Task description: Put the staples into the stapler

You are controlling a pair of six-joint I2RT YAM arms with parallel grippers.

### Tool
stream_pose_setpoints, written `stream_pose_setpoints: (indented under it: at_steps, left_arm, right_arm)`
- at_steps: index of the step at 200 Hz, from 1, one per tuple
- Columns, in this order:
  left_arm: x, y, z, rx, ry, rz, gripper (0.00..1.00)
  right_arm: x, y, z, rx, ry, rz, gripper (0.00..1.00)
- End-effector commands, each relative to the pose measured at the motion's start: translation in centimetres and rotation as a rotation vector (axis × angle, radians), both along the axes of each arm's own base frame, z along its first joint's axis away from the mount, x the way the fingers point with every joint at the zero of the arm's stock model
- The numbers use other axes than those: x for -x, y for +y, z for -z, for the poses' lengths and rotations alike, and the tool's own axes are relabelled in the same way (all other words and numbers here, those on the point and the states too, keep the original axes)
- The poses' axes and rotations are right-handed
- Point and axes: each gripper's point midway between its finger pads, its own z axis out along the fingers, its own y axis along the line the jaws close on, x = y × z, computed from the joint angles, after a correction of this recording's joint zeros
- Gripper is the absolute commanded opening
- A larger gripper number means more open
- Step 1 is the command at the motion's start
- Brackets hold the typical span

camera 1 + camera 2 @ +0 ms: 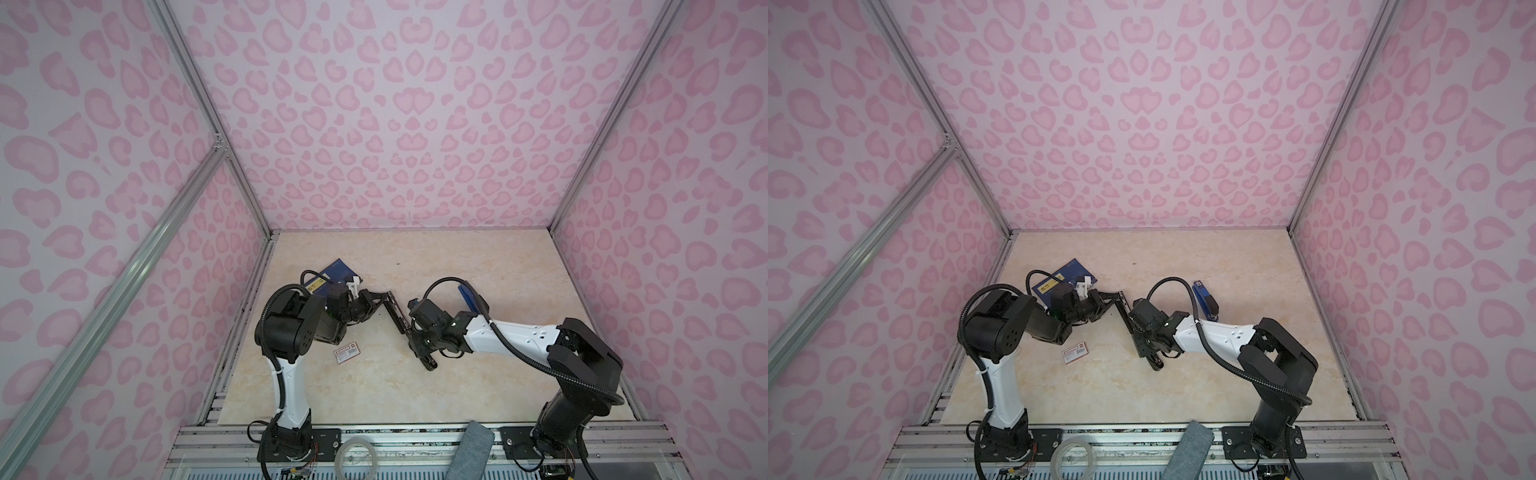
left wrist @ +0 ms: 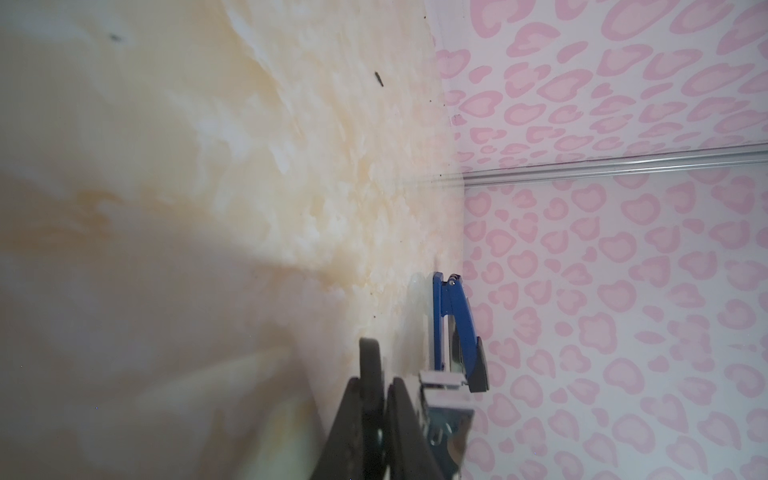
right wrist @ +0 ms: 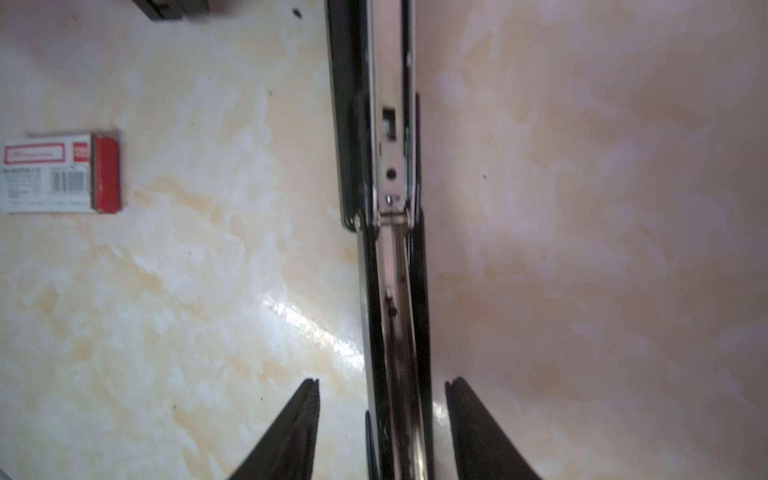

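Beige marbled table [image 1: 478, 266], walled in by pink-spotted panels, with both arms reaching in over its middle.

Left gripper [image 1: 384, 296]: pinched tight on the far end of the black stapler [image 1: 397, 313], only a narrow gap between the fingers [image 2: 370, 374]. In the left wrist view, a silvery metal end just beside those fingers.

Right gripper [image 3: 382, 380]: spread apart, one finger on either side of the stapler's near half, bare table showing between each finger and the metal. Grips nothing.

Dark blue booklet [image 1: 336, 269] with a yellow label: lies flat at the far left, partly under the left arm.

Black stapler, in both top views: folded open into one straight bar, hinge at mid-length. Long axis slants across the table's middle, far end toward the left gripper and the booklet, near end toward the front and slightly right, passing beneath the right gripper. In the right wrist view, silvery channel facing up along the bar. Staples in that channel or not: cannot tell.

Blue stapler [image 1: 1203, 296]: sits a little right of the table's middle, just behind the right arm, long axis running far to near.

White red-ended box [image 1: 347, 353]: lies flat left of the black stapler's near end, apart from it.
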Motion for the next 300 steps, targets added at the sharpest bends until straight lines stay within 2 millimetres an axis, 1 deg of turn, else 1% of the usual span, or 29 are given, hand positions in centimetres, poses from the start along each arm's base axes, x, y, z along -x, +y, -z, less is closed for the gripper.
stream_pose_setpoints:
  at_steps: [1, 26, 45, 81, 90, 107, 114, 131, 150, 154, 156, 159, 163, 180, 204, 231, 242, 249, 263, 277, 300]
  left_arm:
    - [-0.2, -0.1, -0.5, 0.003, -0.037, 0.002, 0.04]
    - [-0.1, -0.2, -0.4, 0.003, -0.035, 0.002, 0.04]
    - [0.0, -0.2, -0.4, 0.003, -0.033, 0.003, 0.04]
    - [0.2, -0.2, -0.4, 0.002, -0.030, 0.002, 0.05]
    - [0.2, -0.2, -0.3, 0.000, -0.028, 0.003, 0.06]
    - [0.2, -0.2, -0.3, -0.001, -0.026, 0.003, 0.12]
    - [0.2, -0.2, -0.3, 0.000, -0.025, 0.004, 0.15]
    - [0.1, -0.2, -0.4, 0.001, -0.025, 0.005, 0.23]
    - [0.1, -0.1, -0.6, 0.000, -0.022, 0.003, 0.34]
    - [0.0, 0.0, -0.6, -0.001, -0.023, 0.002, 0.35]
    - [0.0, 0.0, -0.7, -0.001, -0.024, 0.002, 0.35]
    - [0.1, 0.1, -0.7, -0.002, -0.024, 0.001, 0.40]
    - [0.0, 0.2, -0.8, -0.002, -0.023, -0.002, 0.42]
    - [0.1, 0.6, -0.8, -0.009, -0.018, -0.012, 0.47]
    - [0.1, 1.5, -0.7, -0.015, -0.002, -0.032, 0.49]
    - [0.5, 2.1, -1.0, -0.044, 0.007, -0.035, 0.51]
    - [0.7, 2.3, -1.2, -0.067, 0.005, -0.033, 0.51]
    - [0.8, 2.4, -1.4, -0.081, 0.006, -0.033, 0.51]
    - [1.0, 2.6, -1.6, -0.104, 0.006, -0.032, 0.52]
    - [1.1, 2.7, -1.7, -0.130, 0.012, -0.023, 0.52]
    - [0.9, 2.8, -2.1, -0.175, 0.014, -0.011, 0.52]
  right_arm:
    - [-2.3, 1.0, -0.5, -0.021, -0.052, 0.005, 0.53]
    - [-3.9, 1.7, -0.1, -0.007, -0.054, 0.000, 0.53]
    - [-4.4, 2.1, 0.7, 0.013, -0.048, -0.011, 0.51]
    - [-4.6, 2.2, 2.0, 0.034, -0.032, -0.018, 0.40]
    - [-4.6, 2.1, 2.2, 0.038, -0.030, -0.020, 0.35]
    - [-4.8, 1.9, 2.5, 0.057, -0.031, -0.025, 0.26]
    - [-4.9, 1.7, 2.5, 0.071, -0.033, -0.026, 0.23]
    - [-5.0, 1.4, 2.6, 0.098, -0.040, -0.035, 0.20]
    - [-5.2, 1.0, 2.6, 0.120, -0.048, -0.040, 0.19]
    - [-5.2, 0.9, 2.6, 0.124, -0.049, -0.041, 0.19]
    - [-5.3, 0.9, 2.7, 0.126, -0.050, -0.041, 0.19]
    - [-5.2, 0.8, 2.7, 0.130, -0.050, -0.042, 0.19]
    - [-5.3, 0.7, 2.7, 0.135, -0.051, -0.041, 0.19]
    - [-5.4, 0.2, 2.9, 0.151, -0.053, -0.041, 0.19]
    - [-5.5, -0.1, 2.9, 0.167, -0.058, -0.046, 0.19]
    - [-5.6, 0.0, 2.9, 0.172, -0.062, -0.069, 0.21]
    - [-5.8, 0.0, 2.7, 0.174, -0.067, -0.068, 0.26]
    - [-5.8, 0.1, 2.5, 0.173, -0.069, -0.069, 0.32]
    - [-5.9, 0.0, 2.0, 0.171, -0.076, -0.067, 0.40]
    - [-5.7, -0.2, 1.4, 0.172, -0.074, -0.068, 0.43]
    - [-5.1, -0.7, 0.0, 0.157, -0.072, -0.064, 0.45]
